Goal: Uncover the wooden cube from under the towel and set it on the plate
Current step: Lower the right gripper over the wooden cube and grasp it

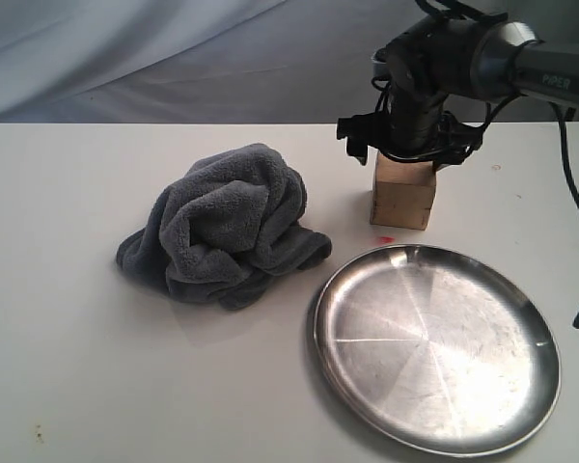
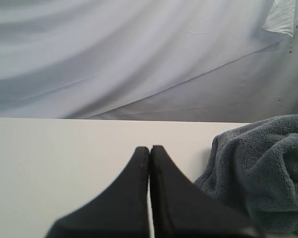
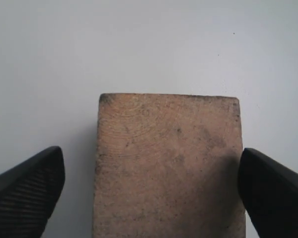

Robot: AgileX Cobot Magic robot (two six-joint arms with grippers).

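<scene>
The wooden block is found uncovered, standing on the white table. In the exterior view it is at about 12 o'clock from the plate and near its rim, but not on it. The towel is heaped at about 9 o'clock from the block, clear of it.

Deciding relation: the block lies directly below the right pincer, which is lowered over its top. In the right wrist view one finger is seen on each side of the block, so two opposite faces are straddled. The pincer is spread apart. A gap is plain at one finger; the other appears just beside the block's edge, and contact cannot be confirmed. No grip is judged to be made yet. The right arm is far nearer; the left pincer is pressed together, holds nothing, and is parked well above the table, away from the towel.

No long axis of consequence is noted: the block reads as nearly equal-sided, perhaps a little taller than wide in the exterior view.

Condition of block: light brown wood, curved grain rings on the top face, grey smudges, slightly worn corners. A small red speck is noted on the table at about 6 o'clock from it.

Next move, as judged: closing on the block, then a lift towards 6 o'clock onto the plate.
</scene>
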